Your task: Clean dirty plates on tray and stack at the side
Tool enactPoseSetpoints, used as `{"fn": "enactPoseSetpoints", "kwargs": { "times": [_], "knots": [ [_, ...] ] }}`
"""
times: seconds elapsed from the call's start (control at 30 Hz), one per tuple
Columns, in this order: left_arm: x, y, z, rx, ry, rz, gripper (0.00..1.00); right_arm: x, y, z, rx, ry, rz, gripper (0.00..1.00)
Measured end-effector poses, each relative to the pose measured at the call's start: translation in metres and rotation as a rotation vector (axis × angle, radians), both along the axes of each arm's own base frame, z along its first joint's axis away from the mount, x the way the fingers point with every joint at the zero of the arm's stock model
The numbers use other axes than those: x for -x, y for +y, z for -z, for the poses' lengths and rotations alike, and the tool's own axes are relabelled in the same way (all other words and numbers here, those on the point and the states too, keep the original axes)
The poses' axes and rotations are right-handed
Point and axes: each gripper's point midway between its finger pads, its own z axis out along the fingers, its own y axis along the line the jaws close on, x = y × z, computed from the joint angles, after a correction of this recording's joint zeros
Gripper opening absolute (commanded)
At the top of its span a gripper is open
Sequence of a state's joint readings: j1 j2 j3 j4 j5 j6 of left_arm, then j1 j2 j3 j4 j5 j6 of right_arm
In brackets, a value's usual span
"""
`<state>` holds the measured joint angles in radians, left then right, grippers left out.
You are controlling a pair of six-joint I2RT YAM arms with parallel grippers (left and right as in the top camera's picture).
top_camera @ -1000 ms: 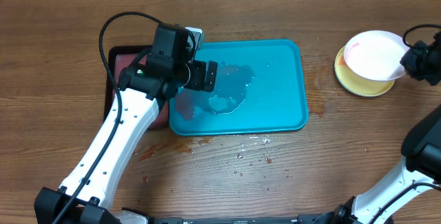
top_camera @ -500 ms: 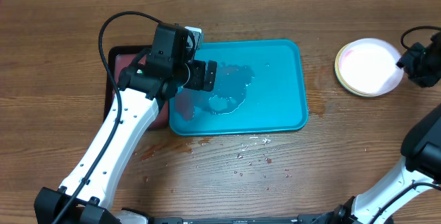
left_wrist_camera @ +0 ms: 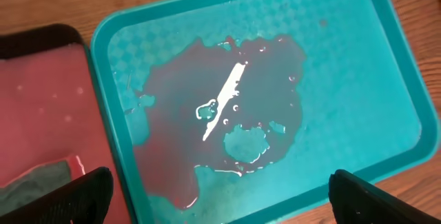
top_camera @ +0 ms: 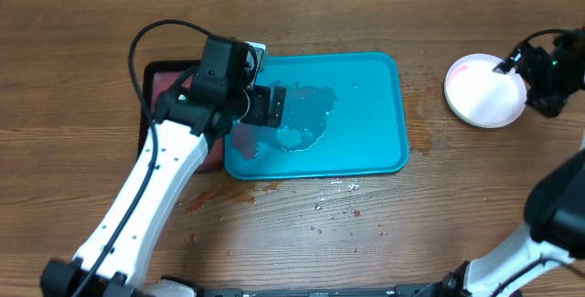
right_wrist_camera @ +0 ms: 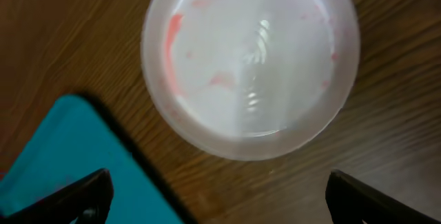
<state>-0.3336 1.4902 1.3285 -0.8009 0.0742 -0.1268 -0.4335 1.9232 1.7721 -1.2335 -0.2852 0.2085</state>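
A white plate (top_camera: 484,90) with faint red smears lies on the wood at the far right, and it fills the top of the right wrist view (right_wrist_camera: 251,65). My right gripper (top_camera: 515,63) hovers at its right rim, open and empty (right_wrist_camera: 227,203), with bare table between the fingers. The turquoise tray (top_camera: 366,123) sits mid-table and carries no plate, only a reddish puddle (top_camera: 306,114). My left gripper (top_camera: 277,105) hangs open above the tray's left part, with nothing between its fingers (left_wrist_camera: 227,207). No blue plate or green plate is visible.
A black tray (top_camera: 151,87) of reddish liquid lies against the turquoise tray's left side, with a grey-green cloth (left_wrist_camera: 34,182) in it. Water and sauce droplets (top_camera: 338,196) speckle the wood in front of the tray. A turquoise tray corner (right_wrist_camera: 69,162) shows near the plate.
My right gripper opened and let go of the white plate, which dropped flat onto the yellow-green plate, hiding it. The gripper then rose and moved left. The left arm barely moved.
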Motion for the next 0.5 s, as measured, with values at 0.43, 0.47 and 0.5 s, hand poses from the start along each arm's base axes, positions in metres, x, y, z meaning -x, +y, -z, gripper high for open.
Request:
{"fn": "enactPoseSetpoints", "kwargs": {
  "times": [0.43,0.47,0.5],
  "knots": [
    [0.086,0.03,-0.096,0.064,-0.174,-0.009,1.0,0.07,0.207,-0.166,0.07,-0.377,-0.505,1.0],
    [0.094,0.034,-0.1,0.066,-0.178,-0.018,1.0,0.08,0.216,-0.173,0.073,-0.395,-0.534,1.0],
    [0.101,0.037,-0.103,0.069,-0.182,-0.026,1.0,0.089,0.223,-0.178,0.078,-0.405,-0.556,1.0]
  ]
}}
